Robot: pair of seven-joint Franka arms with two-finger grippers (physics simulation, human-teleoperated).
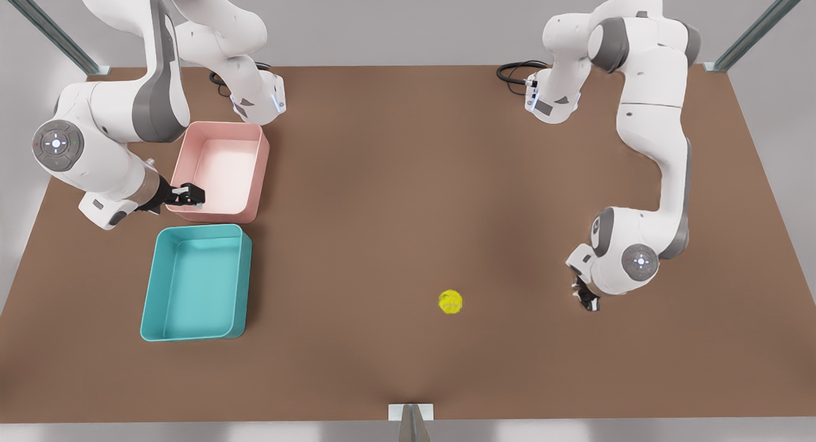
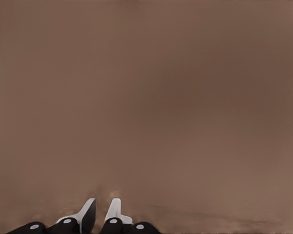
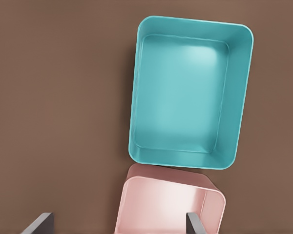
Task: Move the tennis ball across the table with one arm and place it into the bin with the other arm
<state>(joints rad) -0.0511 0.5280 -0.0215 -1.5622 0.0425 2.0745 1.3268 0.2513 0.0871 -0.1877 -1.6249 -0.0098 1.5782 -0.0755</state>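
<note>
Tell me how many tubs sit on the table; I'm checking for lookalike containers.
2. The teal bin sits near the front view's left edge; the pink tub sits just behind it, with the right claw over its near wall.

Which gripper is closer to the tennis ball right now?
Left. The left gripper sits low over the table, a short way to the front view's right of the tennis ball. The right gripper hangs far off, over the pink tub.

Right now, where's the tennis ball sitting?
The tennis ball rests on the bare table, right of centre in the front view near its front edge, several ball-widths from the left gripper and far from the teal bin.
</note>
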